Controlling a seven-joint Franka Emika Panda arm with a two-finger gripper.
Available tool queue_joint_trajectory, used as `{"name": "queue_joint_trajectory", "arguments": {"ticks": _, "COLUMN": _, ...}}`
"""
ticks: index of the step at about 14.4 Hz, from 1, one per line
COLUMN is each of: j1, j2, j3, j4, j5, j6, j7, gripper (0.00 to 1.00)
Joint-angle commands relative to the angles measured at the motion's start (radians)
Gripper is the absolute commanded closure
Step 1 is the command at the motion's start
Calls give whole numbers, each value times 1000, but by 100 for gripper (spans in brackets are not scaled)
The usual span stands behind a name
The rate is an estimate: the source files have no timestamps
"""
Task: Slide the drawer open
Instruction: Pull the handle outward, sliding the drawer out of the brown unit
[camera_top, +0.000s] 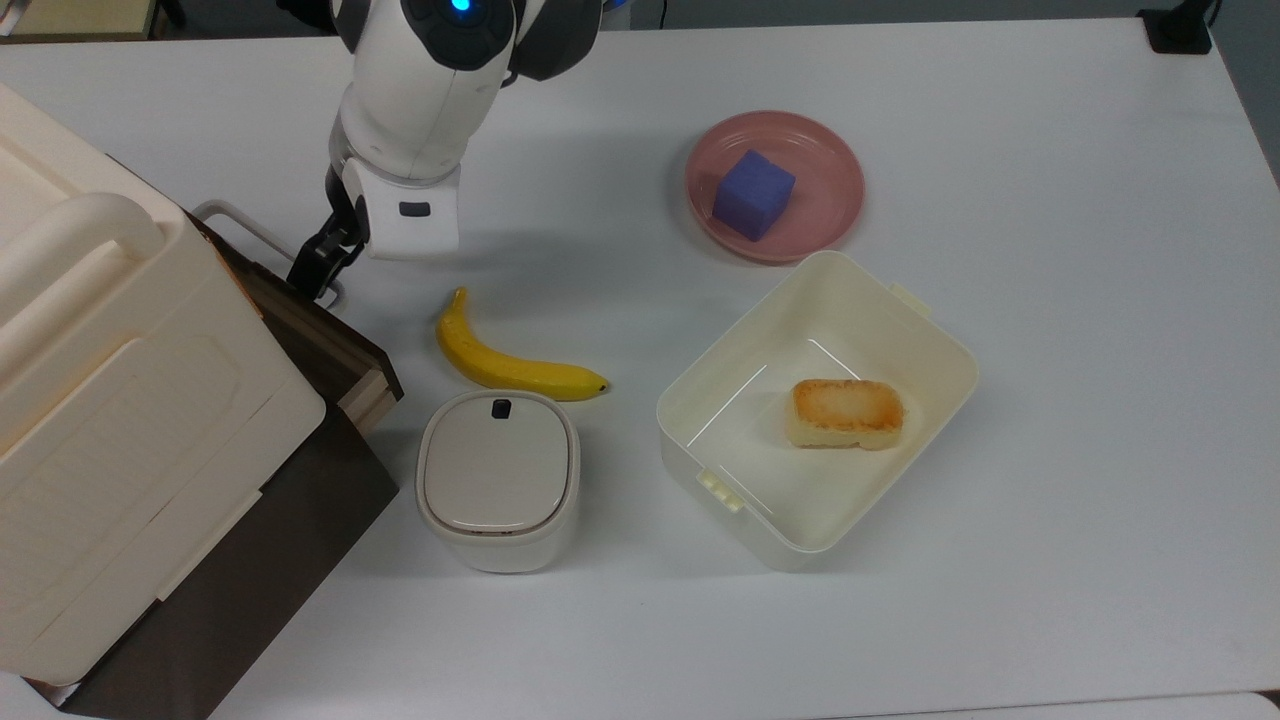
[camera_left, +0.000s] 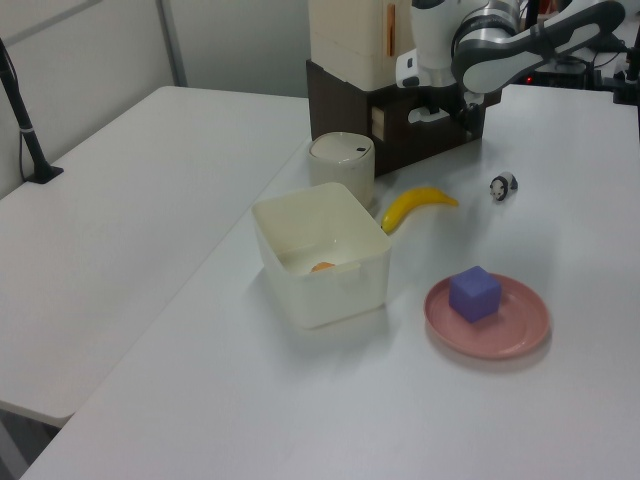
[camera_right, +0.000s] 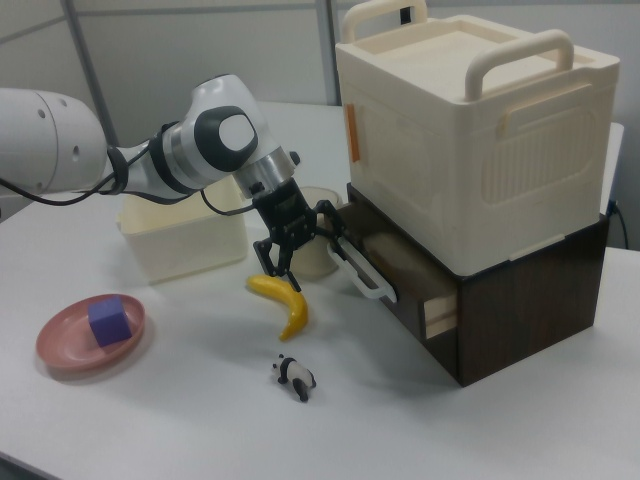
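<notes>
The pincer (camera_right: 305, 238) sits left of the middle in the right view, and its two black fingers are open around the thin white handle (camera_right: 358, 270) of the drawer (camera_right: 405, 283). It is at the handle because that is the one easy part to grab, and a pull on it brings the whole drawer along. The drawer is in the dark brown cabinet (camera_right: 530, 300) under the big cream box (camera_right: 470, 130), at the right of the right view. It sticks out partway, and you can see its lighter wood side. I think it is partly open and has more room to slide.

In the top view the pincer (camera_top: 320, 262) is at the upper left, right at the drawer's front (camera_top: 330, 340). The arm (camera_top: 420, 90) reaches in from the top edge, so it can pull straight away from the cabinet.

The banana (camera_top: 505, 358) lies near the drawer front, just below the pincer in the top view. If the drawer comes out much more, it might bump the banana. The little lidded bin (camera_top: 497, 478) sits at the cabinet's corner. The toy panda (camera_right: 293, 377) rests on the table (camera_top: 1050, 300), low in the right view.
</notes>
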Motion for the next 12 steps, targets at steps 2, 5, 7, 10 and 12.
{"name": "queue_joint_trajectory", "arguments": {"ticks": 2, "j1": 7, "j2": -48, "j3": 56, "j4": -32, "j5": 14, "j6": -77, "j7": 28, "gripper": 0}}
{"name": "queue_joint_trajectory", "arguments": {"ticks": 5, "j1": 10, "j2": -61, "j3": 64, "j4": -30, "j5": 20, "j6": -136, "j7": 28, "gripper": 0}}
{"name": "queue_joint_trajectory", "arguments": {"ticks": 7, "j1": 10, "j2": -67, "j3": 70, "j4": -30, "j5": 21, "j6": -153, "j7": 26, "gripper": 0}}
{"name": "queue_joint_trajectory", "arguments": {"ticks": 10, "j1": 8, "j2": -69, "j3": 81, "j4": -30, "j5": 21, "j6": -190, "j7": 26, "gripper": 0}}
{"name": "queue_joint_trajectory", "arguments": {"ticks": 12, "j1": 8, "j2": -69, "j3": 81, "j4": -27, "j5": 24, "j6": -207, "j7": 26, "gripper": 0}}
